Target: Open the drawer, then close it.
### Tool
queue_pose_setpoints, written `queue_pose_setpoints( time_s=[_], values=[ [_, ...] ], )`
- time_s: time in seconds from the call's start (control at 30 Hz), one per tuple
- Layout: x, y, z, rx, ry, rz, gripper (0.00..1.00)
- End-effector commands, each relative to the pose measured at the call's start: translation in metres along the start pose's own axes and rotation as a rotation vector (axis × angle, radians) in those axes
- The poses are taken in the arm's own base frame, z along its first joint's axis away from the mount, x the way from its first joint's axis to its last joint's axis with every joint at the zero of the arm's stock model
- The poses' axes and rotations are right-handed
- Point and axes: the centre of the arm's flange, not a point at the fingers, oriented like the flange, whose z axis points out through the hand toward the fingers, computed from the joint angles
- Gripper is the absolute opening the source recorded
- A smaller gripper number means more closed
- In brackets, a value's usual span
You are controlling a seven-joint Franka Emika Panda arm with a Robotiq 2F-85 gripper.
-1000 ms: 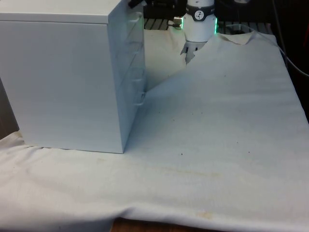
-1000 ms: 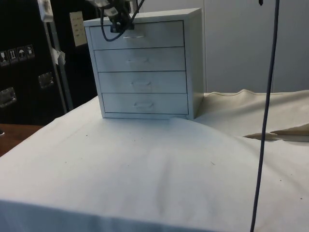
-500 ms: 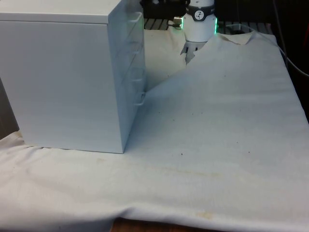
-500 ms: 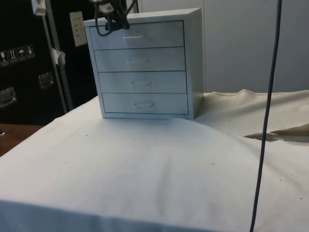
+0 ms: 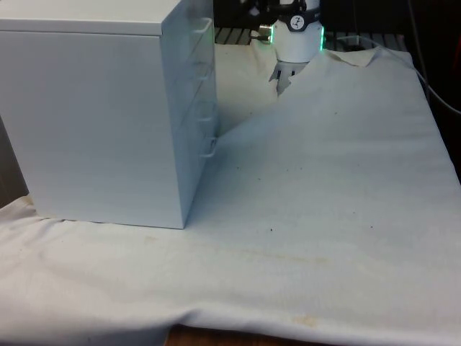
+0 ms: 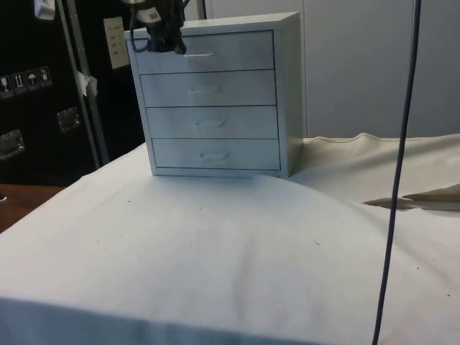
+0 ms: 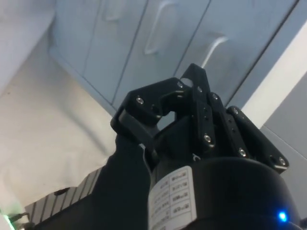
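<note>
Clenched with its fingers pressed together and holding nothing, my end effector (image 6: 164,39) hangs in the side view at the upper left corner of the chest of drawers (image 6: 215,100), just beside the left end of the top drawer (image 6: 205,52) and off its handle (image 6: 199,54). That drawer sits flush with the three below it, all four fronts shut, and the chest stands on the white cloth (image 6: 215,251) covering the surface. Across the front view the chest (image 5: 94,115) fills the left, the cloth (image 5: 331,180) the right.
</note>
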Motion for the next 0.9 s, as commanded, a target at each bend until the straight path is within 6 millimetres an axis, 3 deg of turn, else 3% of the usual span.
queue_pose_setpoints(
  time_s=[0.0, 0.87],
  values=[
    [-0.001, -0.002, -0.003, 0.022, 0.001, 0.003, 0.00],
    [-0.004, -0.032, -0.025, 0.154, -0.009, 0.037, 0.00]
  ],
)
